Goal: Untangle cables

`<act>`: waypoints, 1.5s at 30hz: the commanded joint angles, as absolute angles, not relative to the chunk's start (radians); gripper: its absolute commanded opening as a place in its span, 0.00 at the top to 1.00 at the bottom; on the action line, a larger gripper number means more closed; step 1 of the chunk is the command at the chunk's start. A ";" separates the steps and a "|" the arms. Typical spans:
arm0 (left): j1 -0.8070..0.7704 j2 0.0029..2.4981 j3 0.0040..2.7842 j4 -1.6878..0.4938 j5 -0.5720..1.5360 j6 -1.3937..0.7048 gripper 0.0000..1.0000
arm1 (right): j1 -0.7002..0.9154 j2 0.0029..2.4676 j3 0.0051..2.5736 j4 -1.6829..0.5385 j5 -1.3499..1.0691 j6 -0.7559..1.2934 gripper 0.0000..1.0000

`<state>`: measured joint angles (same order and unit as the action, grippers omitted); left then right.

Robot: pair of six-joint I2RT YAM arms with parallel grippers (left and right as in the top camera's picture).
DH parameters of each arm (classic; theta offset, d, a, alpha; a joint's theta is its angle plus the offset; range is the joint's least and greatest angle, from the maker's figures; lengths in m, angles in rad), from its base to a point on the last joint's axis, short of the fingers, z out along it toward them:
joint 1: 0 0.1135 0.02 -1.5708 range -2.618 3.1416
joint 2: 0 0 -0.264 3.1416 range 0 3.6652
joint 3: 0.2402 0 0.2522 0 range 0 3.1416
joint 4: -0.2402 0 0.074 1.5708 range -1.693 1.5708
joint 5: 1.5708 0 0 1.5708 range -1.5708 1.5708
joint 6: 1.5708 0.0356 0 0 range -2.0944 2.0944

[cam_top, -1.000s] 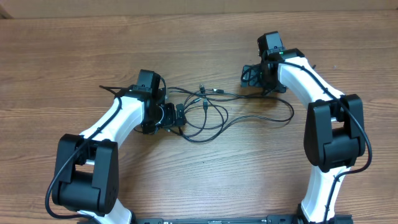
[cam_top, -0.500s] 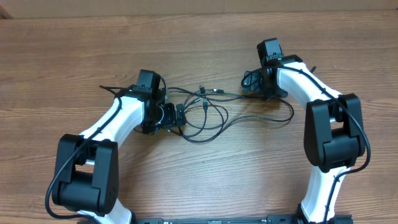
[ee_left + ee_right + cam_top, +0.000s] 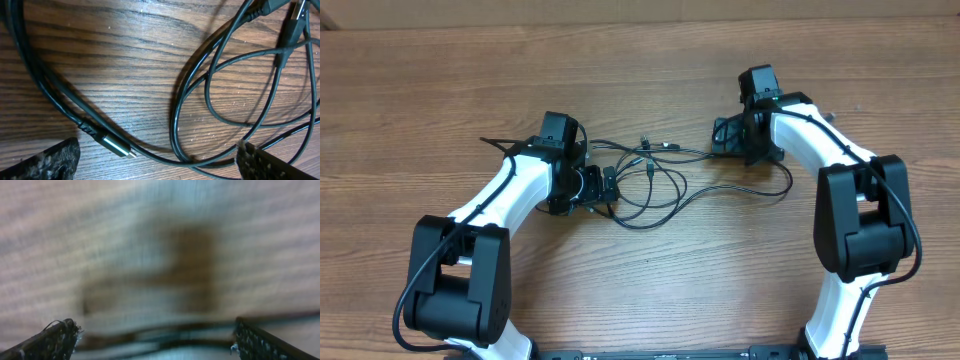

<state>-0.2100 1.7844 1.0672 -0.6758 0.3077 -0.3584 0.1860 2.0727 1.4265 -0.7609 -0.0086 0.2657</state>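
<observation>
Several thin black cables (image 3: 655, 185) lie in overlapping loops on the wooden table between my two arms, with small plugs (image 3: 663, 147) at the far side. My left gripper (image 3: 610, 187) sits low at the loops' left end. In the left wrist view it (image 3: 157, 165) is open, a cable strand crosses between its fingertips (image 3: 50, 162), and a silver-tipped plug (image 3: 117, 146) lies just ahead. My right gripper (image 3: 722, 137) hovers at the loops' far right end. The right wrist view is blurred; the gripper (image 3: 157, 342) is open, with a dark cable (image 3: 165, 332) running across between its pads.
The wooden table (image 3: 650, 280) spreads around the cables. A thin black cord (image 3: 500, 143) trails left from my left arm. One loop (image 3: 782, 185) reaches under my right arm.
My right gripper has shifted slightly toward the near side, over the cables' right end. The left arm and the cable loops have not moved.
</observation>
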 commanded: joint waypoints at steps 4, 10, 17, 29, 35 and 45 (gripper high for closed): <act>-0.219 1.765 1.076 -0.672 0.299 -0.337 0.00 | 0.195 2.111 1.349 -0.778 -0.159 0.288 0.00; -0.219 1.765 1.076 -0.672 0.299 -0.337 0.00 | 0.195 2.111 1.350 -0.723 -0.160 0.288 0.00; -0.219 1.765 1.076 -0.673 0.295 -0.336 0.01 | 0.194 2.110 1.475 -0.831 -0.162 0.280 0.00; -0.219 1.765 1.076 -0.670 0.295 -0.337 0.01 | 0.194 2.110 1.519 -0.752 -0.049 0.228 0.00; -0.219 1.765 1.076 -0.669 0.295 -0.336 0.01 | 0.194 2.109 1.525 -0.770 -0.083 0.228 0.00; -0.220 1.765 1.076 -0.669 0.285 -0.336 0.01 | 0.194 2.109 1.605 -0.842 -0.331 0.061 0.00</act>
